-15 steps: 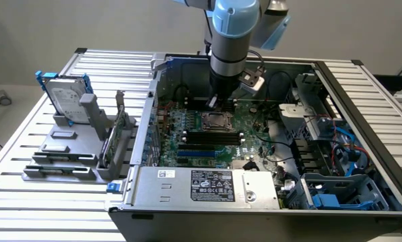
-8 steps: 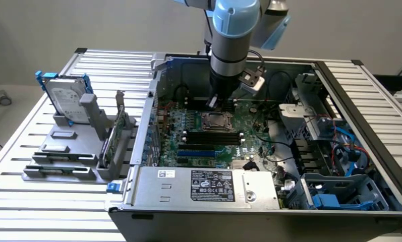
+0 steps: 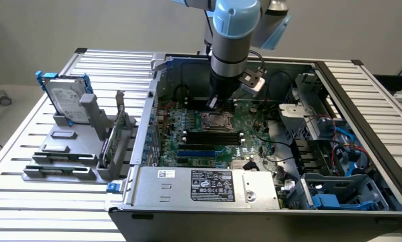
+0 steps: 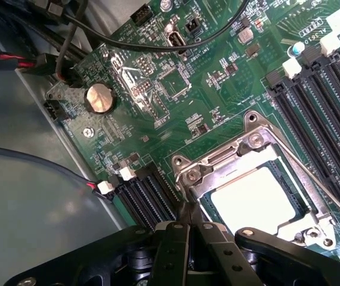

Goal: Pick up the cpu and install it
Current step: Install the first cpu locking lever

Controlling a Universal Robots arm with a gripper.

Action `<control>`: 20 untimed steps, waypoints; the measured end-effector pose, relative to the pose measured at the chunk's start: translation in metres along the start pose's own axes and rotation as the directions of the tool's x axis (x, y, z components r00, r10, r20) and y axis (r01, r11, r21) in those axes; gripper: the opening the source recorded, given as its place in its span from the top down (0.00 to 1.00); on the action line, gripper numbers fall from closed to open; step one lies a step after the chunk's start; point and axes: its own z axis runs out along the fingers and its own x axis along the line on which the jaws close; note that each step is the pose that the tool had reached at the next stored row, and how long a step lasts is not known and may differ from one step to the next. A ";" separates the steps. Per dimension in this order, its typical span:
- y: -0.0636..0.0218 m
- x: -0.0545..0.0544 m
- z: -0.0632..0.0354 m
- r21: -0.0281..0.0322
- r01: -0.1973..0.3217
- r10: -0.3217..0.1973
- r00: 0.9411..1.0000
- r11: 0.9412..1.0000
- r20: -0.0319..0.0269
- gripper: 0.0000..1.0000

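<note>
Exterior view, arm: the grey and pale-blue robot arm reaches down into the open black computer case point(image 3: 362, 96), its gripper point(image 3: 214, 102) low over the green motherboard point(image 3: 208, 136), just behind the dark square metal-framed socket point(image 3: 217, 121).
Exterior view, cpu: it cannot be picked out inside the socket from here; the frame hides it.
Exterior view, surroundings: the large silver hard drive with blue rails point(image 3: 67, 101) stands upright in a grey holder on the slatted metal table point(image 3: 25, 151), well apart from the work, at the exterior view's left.
Wrist view, gripper: the black fingers point(image 4: 185, 223) are clenched together with nothing between them, their tips at the socket's corner, beside the metal frame.
Wrist view, cpu: the small flat square chip with a silvery-grey metal top point(image 4: 256, 196) lies inside the socket, framed by the steel load plate point(image 4: 241, 149); it looks level and seated.
Wrist view, retention lever: a thin steel rod point(image 4: 322, 185) runs along one side of the socket.
Judgement, step in hand: placement looks done; the closed tips seem set for pushing on the frame or lever.
Judgement, doing it well: press only on metal, never on the chip top, and steer clear of the black memory slots point(image 4: 146, 199).
</note>
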 end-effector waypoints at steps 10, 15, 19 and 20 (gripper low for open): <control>0.0008 0.000 0.0000 0.010 -0.001 0.001 1.000 1.000 -0.015 0.89; 0.0015 -0.001 -0.0003 0.010 -0.001 0.001 1.000 1.000 -0.015 0.89; 0.0018 -0.001 -0.0004 0.011 -0.001 0.001 1.000 1.000 -0.017 0.89; 0.0018 -0.001 -0.0004 0.012 -0.001 0.001 1.000 1.000 -0.018 0.89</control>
